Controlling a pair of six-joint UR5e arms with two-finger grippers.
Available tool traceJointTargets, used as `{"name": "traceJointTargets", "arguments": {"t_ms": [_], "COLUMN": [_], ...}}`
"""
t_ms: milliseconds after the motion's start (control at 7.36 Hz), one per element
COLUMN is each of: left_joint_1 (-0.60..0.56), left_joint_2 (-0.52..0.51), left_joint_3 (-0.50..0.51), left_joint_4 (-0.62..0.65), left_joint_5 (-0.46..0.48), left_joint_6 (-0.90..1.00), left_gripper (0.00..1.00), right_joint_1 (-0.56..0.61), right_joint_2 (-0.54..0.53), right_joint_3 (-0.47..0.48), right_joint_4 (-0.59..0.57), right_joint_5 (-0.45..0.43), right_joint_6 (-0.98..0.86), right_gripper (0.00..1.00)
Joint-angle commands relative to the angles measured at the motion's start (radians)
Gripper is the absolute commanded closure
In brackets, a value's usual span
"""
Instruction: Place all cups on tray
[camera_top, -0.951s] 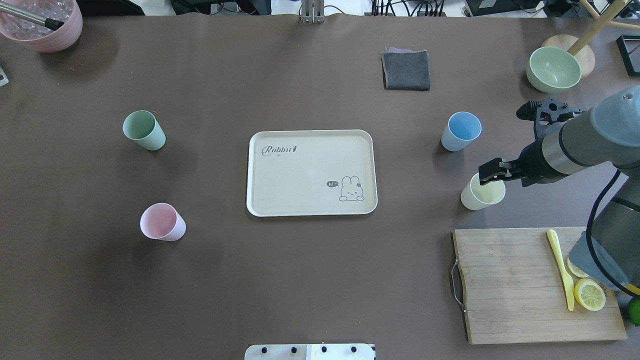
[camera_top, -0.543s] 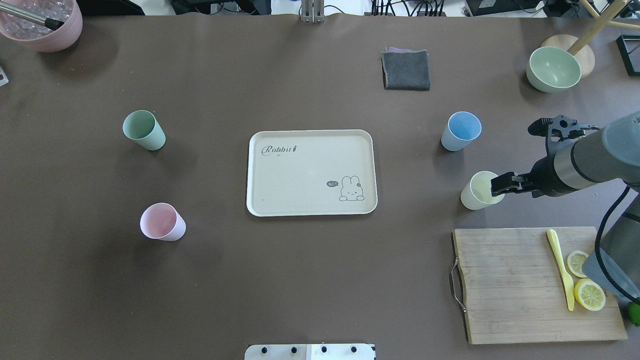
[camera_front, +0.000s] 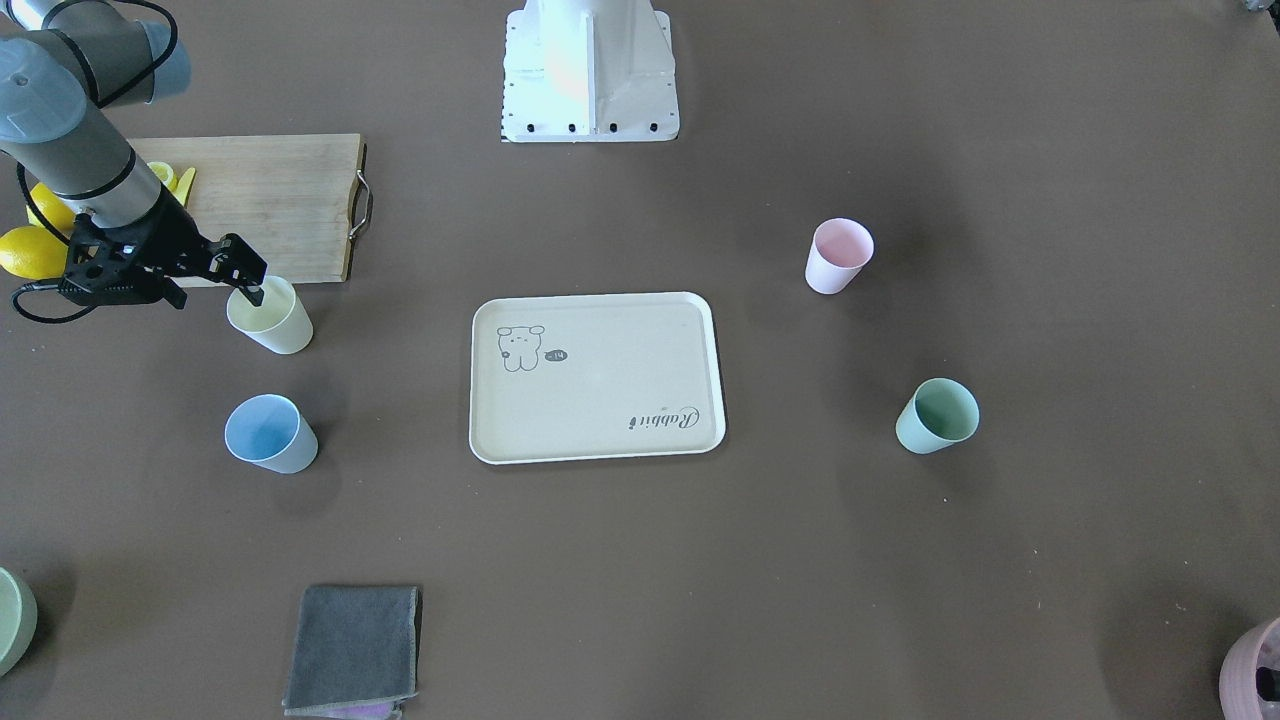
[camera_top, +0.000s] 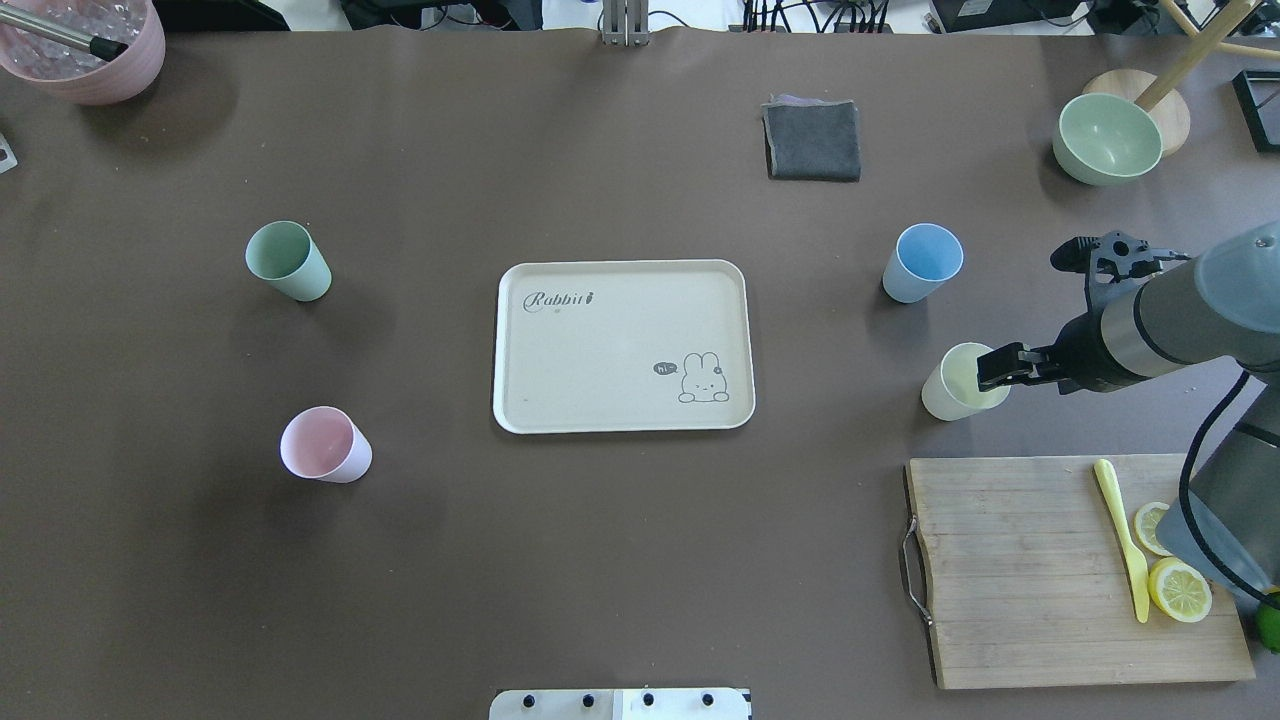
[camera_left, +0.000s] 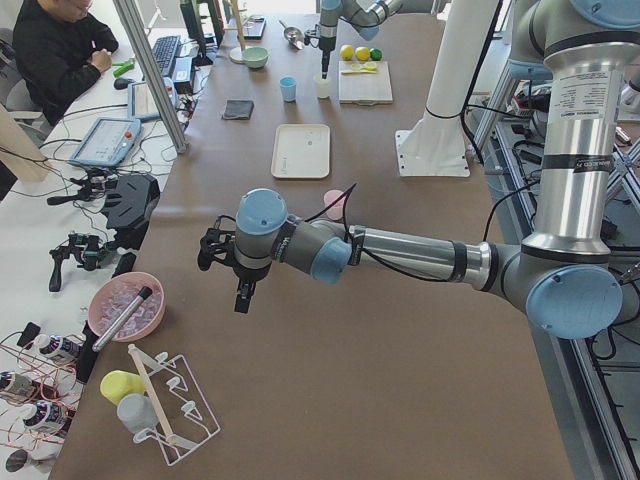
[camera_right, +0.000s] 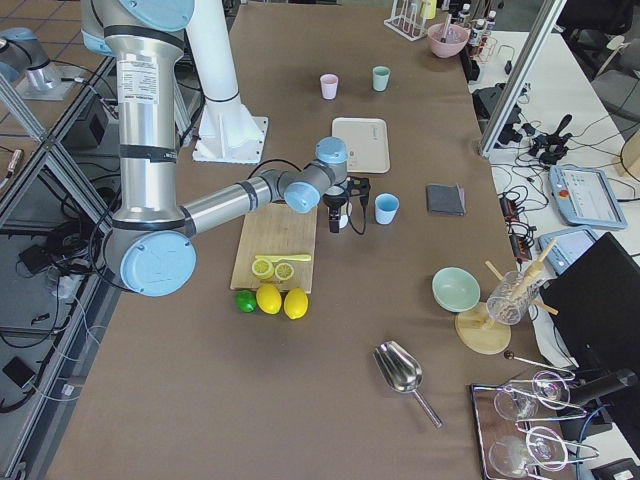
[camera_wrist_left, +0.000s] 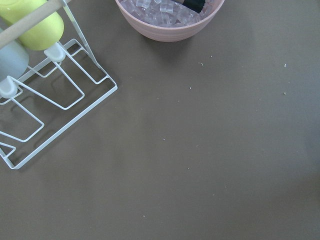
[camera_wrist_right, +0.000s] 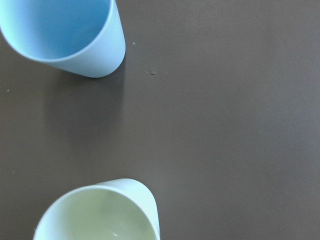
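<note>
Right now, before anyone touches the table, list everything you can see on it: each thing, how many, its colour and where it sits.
tray: one, cream, table centre
cups: four, none on the tray; yellow cup and blue cup on the robot's right, mint cup and pink cup on its left
cutting board: one, wooden, robot's right, near side
knife: one, yellow, on the board
lemon slices: two, yellow, on the board
cloth: one, grey, far side
bowl: one, pale green, far right
ice bowl: one, pink, far left
wire rack: one, white, beside the ice bowl
right claw: black, at the yellow cup's rim
left claw: black, above bare table near the ice bowl
</note>
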Motion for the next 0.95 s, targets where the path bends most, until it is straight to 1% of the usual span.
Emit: {"name": "traceJointTargets", "arguments": {"t_ms": [0,136,272,408,543,679,815], "left_joint_1": [0.0,0.0,0.002,0.011,0.026,0.037,0.064], "left_joint_2": [-0.002,-0.015,-0.016,-0.016,-0.016,-0.019,-0.025], "left_joint_3": [0.0,0.005,0.005,0.002,-0.001,-0.003,0.0], "left_joint_4": [0.003,0.006,0.006,0.006,0.006,0.005,-0.006], "left_joint_5": [0.0,0.0,-0.001,-0.001,-0.001,-0.003,-0.026], "left_joint_6": [0.0,0.0,0.0,-0.002,-0.002,-0.002,-0.04], "left_gripper": [0.02,0.07,0.12,0.37,0.77,0.83,0.01], "right_joint_1": [-0.002,-0.008,-0.014,-0.014,-0.014,-0.014,-0.013], "right_joint_2": [0.021,0.032,0.047,0.082,0.09,0.095,0.112], "right_joint_3": [-0.023,-0.023,-0.02,-0.018,-0.017,-0.009,-0.001], "right_joint_4": [0.0,0.0,0.0,-0.01,-0.011,-0.011,-0.014], "right_joint_5": [0.0,-0.002,-0.002,0.001,0.004,0.01,0.012], "right_joint_6": [0.002,0.022,0.022,0.025,0.025,0.025,0.027], "right_gripper": [0.09,0.84,1.0,1.0,1.0,1.0,1.0]}}
